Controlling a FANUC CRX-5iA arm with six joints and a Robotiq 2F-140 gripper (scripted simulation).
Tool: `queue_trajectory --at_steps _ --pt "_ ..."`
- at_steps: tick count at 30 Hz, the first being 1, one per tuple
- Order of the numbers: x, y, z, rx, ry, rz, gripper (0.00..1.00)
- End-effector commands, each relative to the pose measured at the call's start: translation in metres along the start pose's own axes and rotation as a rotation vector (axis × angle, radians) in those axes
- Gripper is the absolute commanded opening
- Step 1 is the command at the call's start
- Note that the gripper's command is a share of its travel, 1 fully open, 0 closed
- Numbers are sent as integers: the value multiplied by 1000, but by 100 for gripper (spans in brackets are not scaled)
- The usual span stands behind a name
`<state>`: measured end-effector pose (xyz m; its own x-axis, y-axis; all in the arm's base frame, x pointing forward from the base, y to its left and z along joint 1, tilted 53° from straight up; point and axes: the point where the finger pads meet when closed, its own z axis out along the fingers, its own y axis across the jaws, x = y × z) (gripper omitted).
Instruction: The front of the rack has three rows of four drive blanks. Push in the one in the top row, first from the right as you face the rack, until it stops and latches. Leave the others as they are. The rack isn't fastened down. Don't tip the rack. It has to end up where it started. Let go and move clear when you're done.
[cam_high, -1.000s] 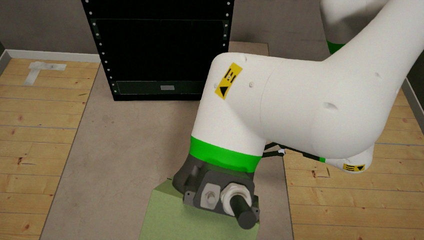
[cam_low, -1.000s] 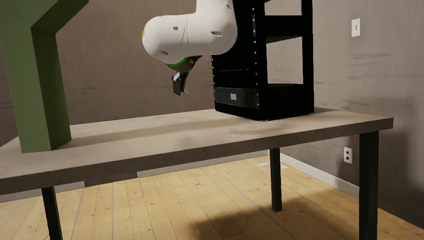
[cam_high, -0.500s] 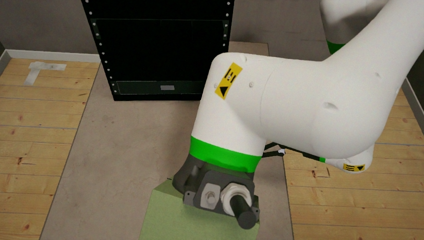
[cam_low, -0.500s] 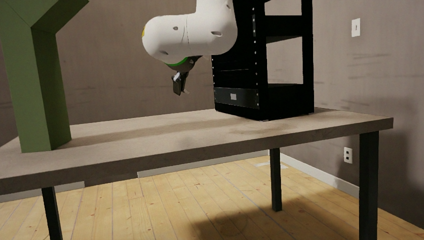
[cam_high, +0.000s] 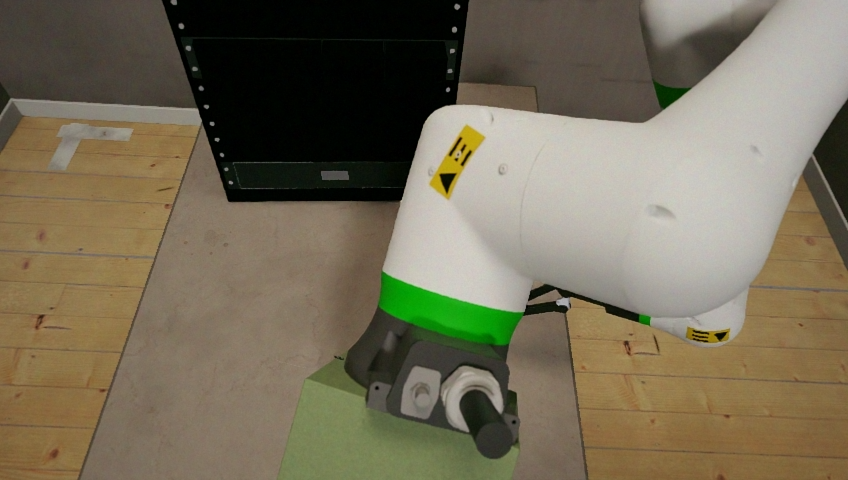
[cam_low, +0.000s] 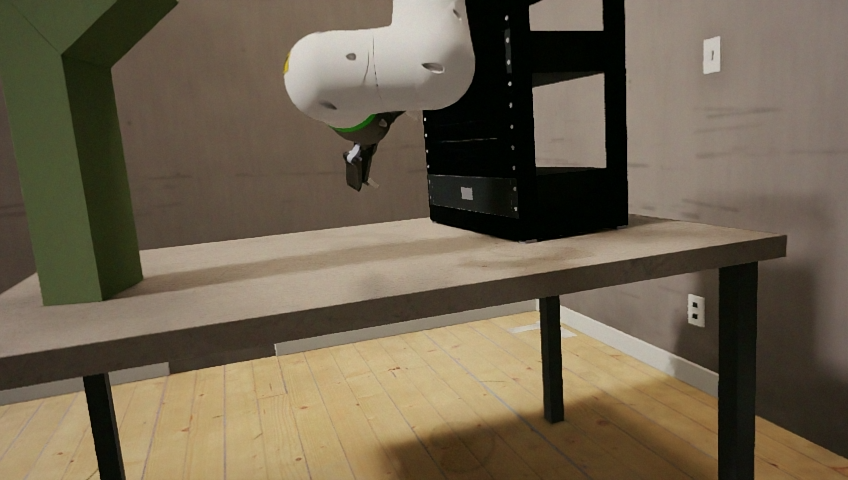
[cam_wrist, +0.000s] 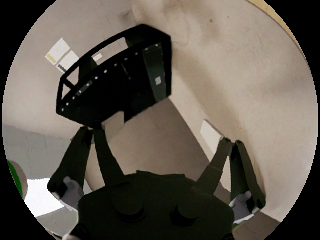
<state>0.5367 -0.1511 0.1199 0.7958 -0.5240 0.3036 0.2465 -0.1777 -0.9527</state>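
Drive blanks could not be told apart on the dark front of the tall black metal rack (cam_high: 205, 107), which stood at 12 o'clock in the top view. The big white arm (cam_high: 535, 208) covered only the rack's lower right corner, not the upper right, where the target blank should be.

From the side, the rack stood on the grey table (cam_low: 416, 279), with one corner close to the table's front edge. The black gripper (cam_low: 357, 172) hung at 9 o'clock from the rack, apart from it, with open air between.

From the wrist, its fingers were spread wide and held nothing. I think it was at the reaching step. Next it needed a gentle, straight push, high up.
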Motion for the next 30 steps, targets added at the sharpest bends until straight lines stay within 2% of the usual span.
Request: queue_trajectory --at_steps 1,7,12,14,22,29,30 --pt "0 -1 0 2 0 -1 100" --pt "-8 -5 10 35 -2 -9 100" --pt "-22 -15 28 104 -2 -27 100" --pt "-22 -15 28 104 -2 -27 100" --pt "-60 -46 73 291 32 -76 100" --pt "-97 -85 108 485 137 -133 100" --pt "-97 -85 108 485 137 -133 100"
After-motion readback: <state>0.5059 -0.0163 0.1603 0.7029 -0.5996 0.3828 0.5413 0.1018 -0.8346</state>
